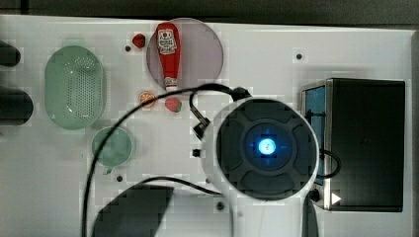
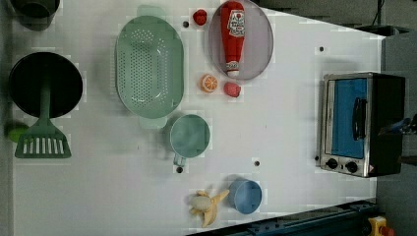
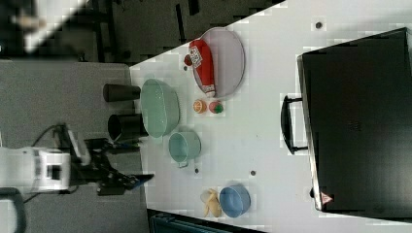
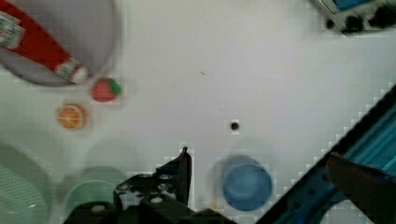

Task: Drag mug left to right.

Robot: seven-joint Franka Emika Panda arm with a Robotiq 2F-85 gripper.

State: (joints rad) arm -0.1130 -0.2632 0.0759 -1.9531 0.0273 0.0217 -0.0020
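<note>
Counts: one teal mug (image 2: pixel 190 136), one pale green colander (image 2: pixel 149 66), one blue dish (image 2: pixel 245 196), one peeled banana (image 2: pixel 207 205), one ketchup bottle (image 2: pixel 232 37) lying on one grey plate (image 2: pixel 258 42), two strawberries (image 2: pixel 232 89), one orange half (image 2: pixel 209 83), one toaster oven (image 2: pixel 361 123), one green spatula (image 2: pixel 43 132) standing in one of the two dark cups in the right view. Mug sits on the white table (image 2: pixel 285 142) just beside the colander's lower end in the left view, handle toward the left view's bottom, between colander and blue dish. Ketchup label has white print, not readable. Gripper (image 3: pixel 127 180): off the table edge at the right view's lower left, well apart from the mug, fingers released and spread, nothing between them. Top view: arm body covers the table centre; blue dish and banana hidden there. Wrist view: mug partly behind the gripper body.
</note>
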